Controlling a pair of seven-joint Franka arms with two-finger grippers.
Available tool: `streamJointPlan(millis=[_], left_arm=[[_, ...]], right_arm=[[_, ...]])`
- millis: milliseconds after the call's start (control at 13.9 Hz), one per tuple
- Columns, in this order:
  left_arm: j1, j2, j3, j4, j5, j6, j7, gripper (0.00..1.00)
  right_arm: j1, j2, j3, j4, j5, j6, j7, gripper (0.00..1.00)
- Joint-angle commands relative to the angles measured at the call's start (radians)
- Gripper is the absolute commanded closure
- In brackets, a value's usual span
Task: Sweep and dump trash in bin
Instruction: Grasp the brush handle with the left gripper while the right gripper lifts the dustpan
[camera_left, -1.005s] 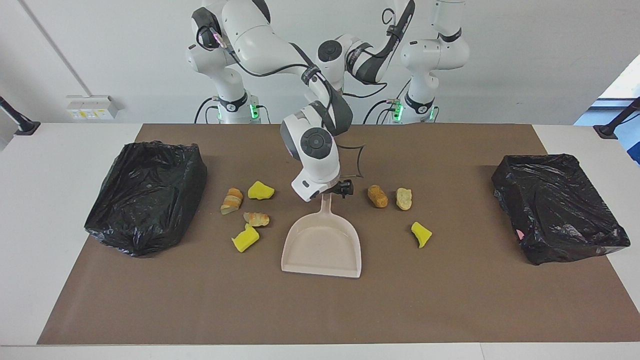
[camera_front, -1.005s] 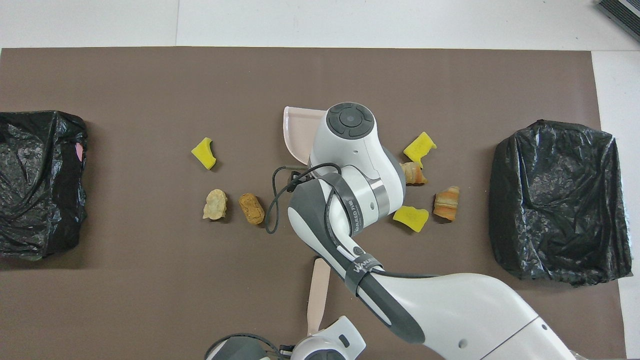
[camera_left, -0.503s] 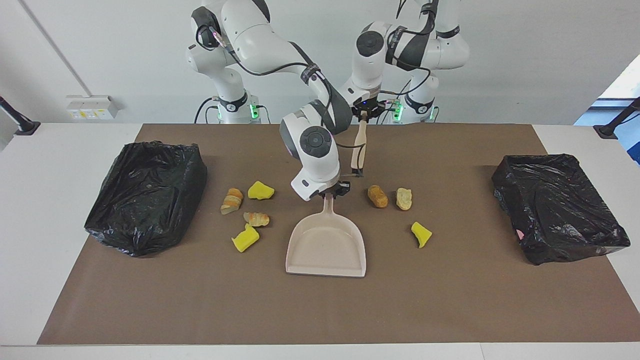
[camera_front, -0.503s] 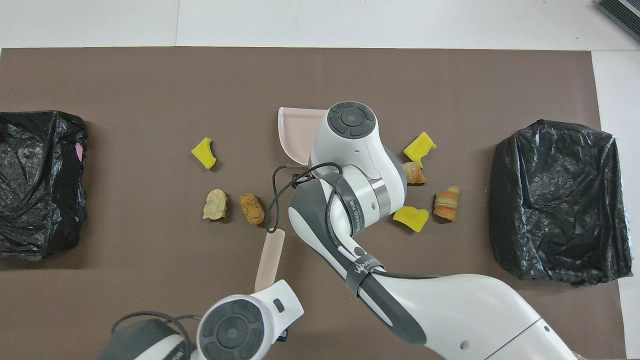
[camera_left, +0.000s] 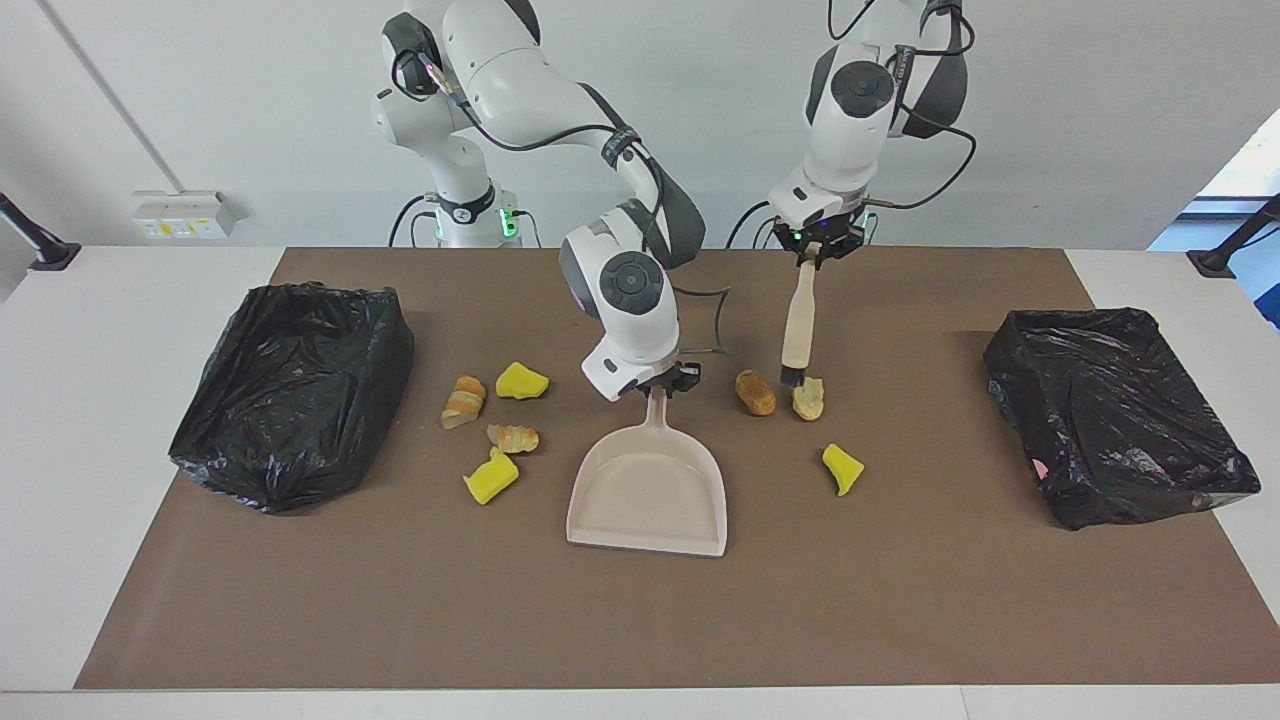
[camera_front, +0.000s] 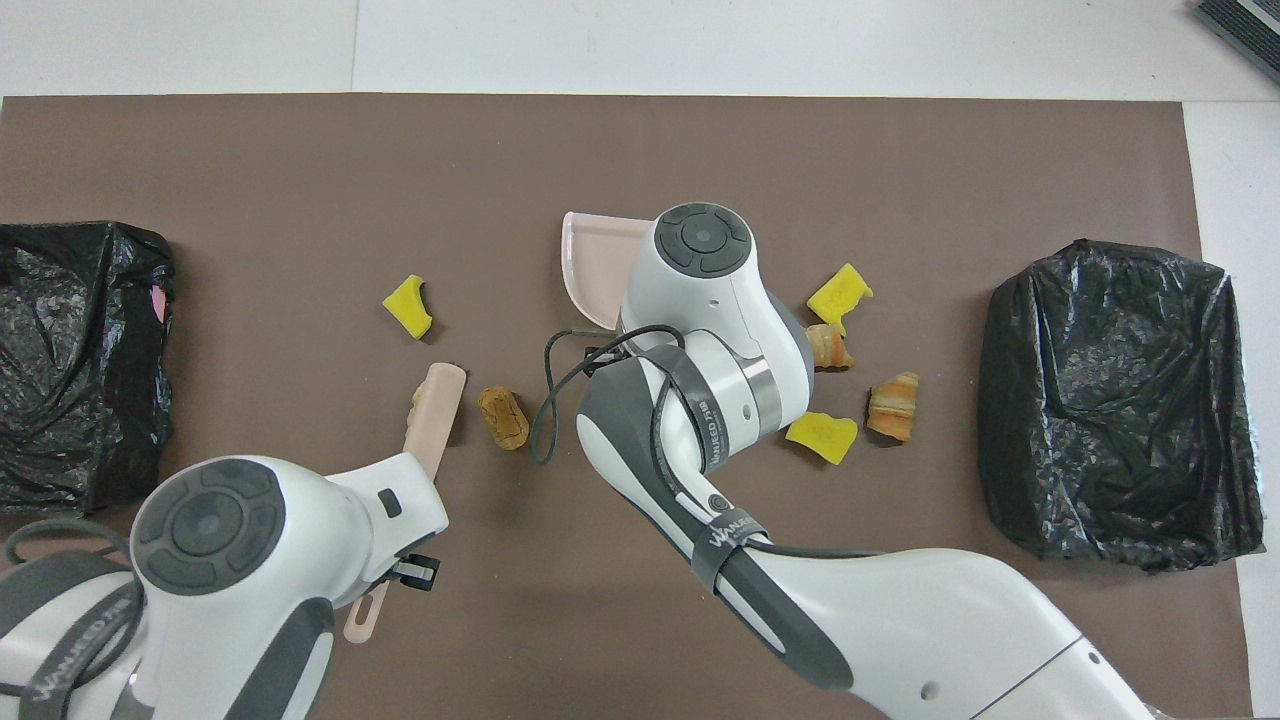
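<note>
Gripping the handle of the flat beige plastic dustpan (camera_left: 648, 490), the right gripper (camera_left: 664, 382) is clamped on it mid-mat, pan mouth facing away from the robots w/ bare mat ahead of its lip. Left gripper (camera_left: 822, 246) is closed on a beige-handled brush (camera_left: 798, 325), held nearly level well above the table, its dark tip in the air above the pale bread-like lump (camera_left: 811, 399); the tan bread-like lump (camera_left: 755, 392) sits just beside, toward the pan handle. One yellow sponge chunk (camera_left: 842, 468) lies farther from the robots, apart from those two, near the pan's edge.

Toward the right arm's end: striped orange bread piece (camera_left: 464, 401), yellow sponge chunk by it (camera_left: 521, 381), small tan-orange piece (camera_left: 513, 437), and another yellow chunk (camera_left: 490, 479) touching it. Open mat between this cluster and the pan.

Black bag-lined bins at each end: crumpled one (camera_left: 290, 390) at the right arm's end, open tray-like one (camera_left: 1115, 412) at the left arm's end, half off the mat. Brown mat (camera_left: 640, 620) covers most of the white table (camera_left: 120, 300); wide bare strip farthest from the robots. White wall (camera_left: 200, 100) w/ a socket box (camera_left: 182, 212).
</note>
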Motion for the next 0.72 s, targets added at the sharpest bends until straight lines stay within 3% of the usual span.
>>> streamJointPlan(millis=[0, 215, 646], left_arm=[[0.005, 0.153, 0.075, 0.141, 0.074, 0.004, 0.083, 1.0], [0.005, 0.23, 0.173, 0.206, 0.109, 0.059, 0.239, 1.0], [0.011, 0.419, 0.218, 0.325, 0.201, 0.113, 0.304, 1.0]], right_arm=[[-0.001, -0.035, -0.002, -0.02, -0.005, 0.0, 0.011, 1.0], [-0.013, -0.076, -0.005, -0.02, -0.011, -0.054, -0.061, 1.0], [-0.108, -0.217, -0.017, -0.02, -0.043, -0.237, -0.306, 1.0]])
